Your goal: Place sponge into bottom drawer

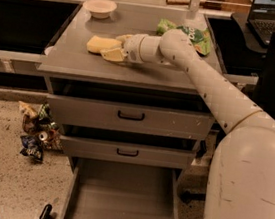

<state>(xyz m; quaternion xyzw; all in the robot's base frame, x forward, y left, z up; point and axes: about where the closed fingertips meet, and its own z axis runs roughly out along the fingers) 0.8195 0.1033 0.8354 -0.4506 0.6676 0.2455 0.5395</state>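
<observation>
view: one camera | high behind arm (206,85), looking down at cabinet (131,116) | mid-range | gripper (116,47) upper centre, on cabinet top

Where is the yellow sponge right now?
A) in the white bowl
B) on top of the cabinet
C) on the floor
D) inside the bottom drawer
B. The sponge lies on the cabinet top, with the gripper right at its side, while the open bottom drawer shows only its bare grey floor.
</observation>
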